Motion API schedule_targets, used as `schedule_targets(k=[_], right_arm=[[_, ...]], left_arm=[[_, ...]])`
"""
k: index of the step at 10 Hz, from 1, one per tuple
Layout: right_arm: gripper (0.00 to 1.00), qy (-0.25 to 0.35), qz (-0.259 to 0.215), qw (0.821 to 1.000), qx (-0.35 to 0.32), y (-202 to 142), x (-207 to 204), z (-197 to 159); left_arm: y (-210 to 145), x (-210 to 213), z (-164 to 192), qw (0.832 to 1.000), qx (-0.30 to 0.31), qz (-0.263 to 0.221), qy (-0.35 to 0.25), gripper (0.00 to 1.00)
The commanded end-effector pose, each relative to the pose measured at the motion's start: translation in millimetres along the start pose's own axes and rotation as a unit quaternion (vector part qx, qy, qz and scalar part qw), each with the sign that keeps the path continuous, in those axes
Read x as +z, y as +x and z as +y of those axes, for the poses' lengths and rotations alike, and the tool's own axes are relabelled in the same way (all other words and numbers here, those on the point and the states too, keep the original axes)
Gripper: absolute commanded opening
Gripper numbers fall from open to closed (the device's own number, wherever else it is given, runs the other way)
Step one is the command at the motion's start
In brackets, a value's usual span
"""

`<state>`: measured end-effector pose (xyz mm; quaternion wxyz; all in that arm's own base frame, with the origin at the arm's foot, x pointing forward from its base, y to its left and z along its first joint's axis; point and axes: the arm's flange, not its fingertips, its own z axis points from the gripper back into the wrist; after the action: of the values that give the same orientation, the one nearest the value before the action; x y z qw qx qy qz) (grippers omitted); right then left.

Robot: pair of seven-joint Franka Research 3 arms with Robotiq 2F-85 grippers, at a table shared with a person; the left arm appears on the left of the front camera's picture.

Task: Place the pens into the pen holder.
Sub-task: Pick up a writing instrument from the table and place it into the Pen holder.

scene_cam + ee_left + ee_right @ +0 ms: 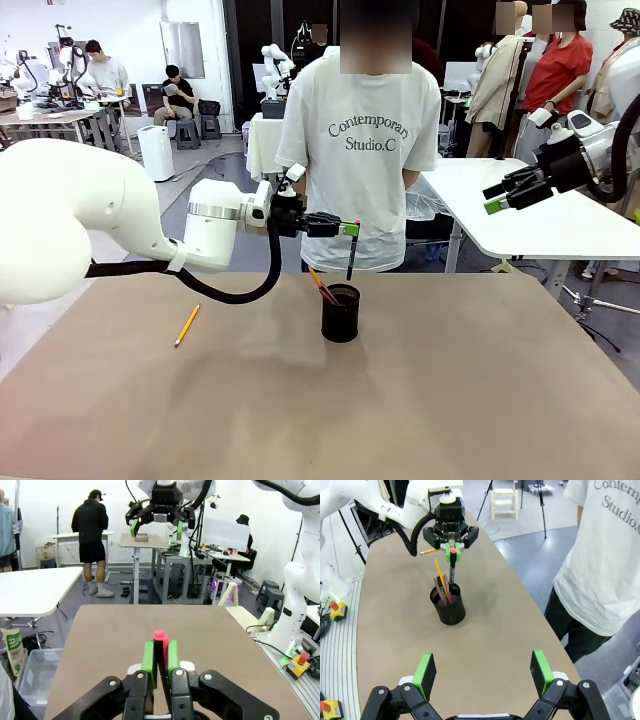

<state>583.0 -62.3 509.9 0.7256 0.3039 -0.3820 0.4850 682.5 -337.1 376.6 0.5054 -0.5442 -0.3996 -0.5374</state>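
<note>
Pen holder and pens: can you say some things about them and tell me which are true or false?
1. The left fingers are shut on a dark pen over the pen holder. True.
2. The pen holder lies tipped over. False: it stands upright.
3. An orange pencil lies on the table. True.
4. The right fingers hold a pencil. False: they are open and empty.
5. The pen holder is empty. False: pens stand in it.

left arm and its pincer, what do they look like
The left arm is glossy white with rounded, bulky segments and a silver band near the wrist. A black cable loops under it. Its pincer is black, two-fingered, with bright green pads.
</note>
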Motion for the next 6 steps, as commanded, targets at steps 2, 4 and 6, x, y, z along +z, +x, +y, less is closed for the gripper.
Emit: schedule_targets(k=[2, 4, 6], right_arm=[[1.00, -0.002, 0.000, 1.000, 0.002, 3, 0, -1], [1.00, -0.002, 0.000, 1.000, 0.002, 3, 0, -1], [1.00, -0.002, 0.000, 1.000, 0.002, 3, 0, -1]], left_arm=[[-7, -5, 9, 0.999, 0.023, 0.021, -0.016, 0.00], [-19, -5, 6, 0.999, 0.036, 0.032, -0.019, 0.00], [-25, -6, 5, 0.998, 0.048, 0.036, -0.026, 0.32]])
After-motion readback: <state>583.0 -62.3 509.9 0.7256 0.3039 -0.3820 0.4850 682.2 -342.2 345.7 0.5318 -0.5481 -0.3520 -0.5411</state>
